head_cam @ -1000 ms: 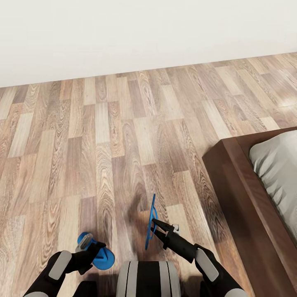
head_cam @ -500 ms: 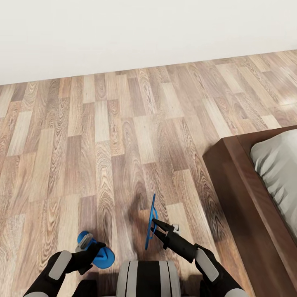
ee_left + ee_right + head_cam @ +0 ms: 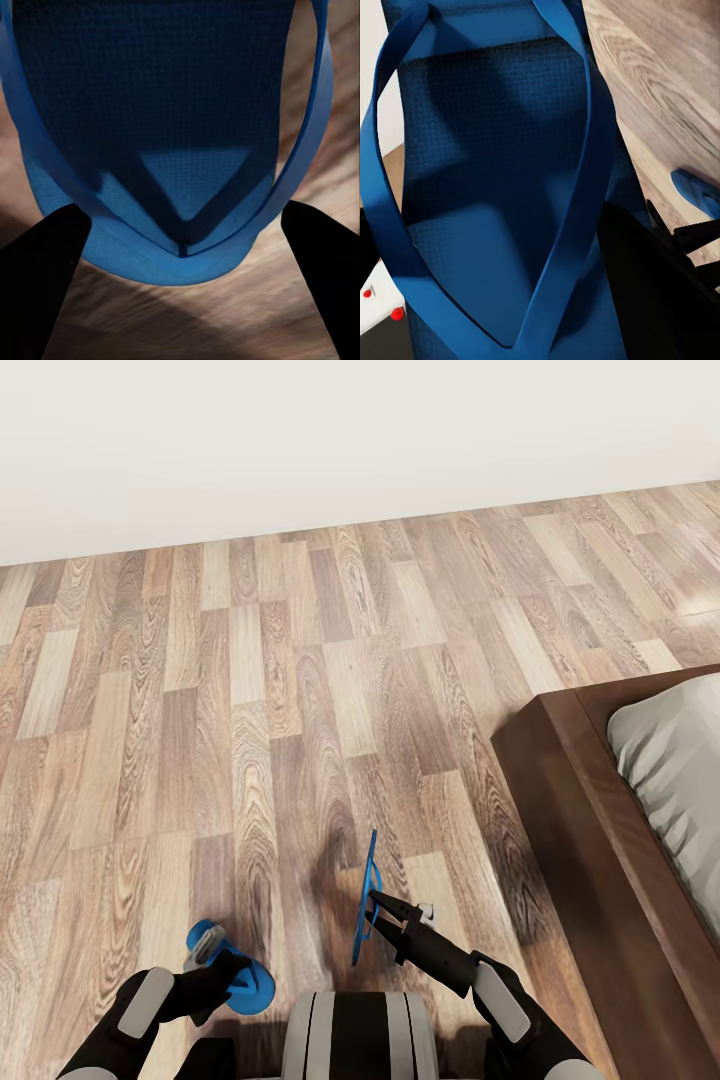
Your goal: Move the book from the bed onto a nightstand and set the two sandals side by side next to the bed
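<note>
1. I have one sandal in each gripper, so both are picked up but neither is set down yet. The book and the nightstands are not in front of me, so I cannot judge that half of the task.
2. My left gripper [image 3: 215,960] is pinched on the left sandal [image 3: 238,977], held low over the wood-plank floor [image 3: 250,710]. In the left wrist view the sole [image 3: 161,112] faces the camera with a dark finger [image 3: 41,270] at each side.
3. My right gripper [image 3: 385,915] is clamped on the right sandal [image 3: 365,895], which hangs on edge: its long axis runs away from me, its sole turned sideways.
4. The left one lies flatter, its long axis slanting across my front.
5. The bed [image 3: 560,780] stands at my right, its dark frame near the right sandal and the pale mattress [image 3: 670,760] beyond.
6. Left to do, as I judge it: lay both flat, parallel, side by side beside the frame.
</note>
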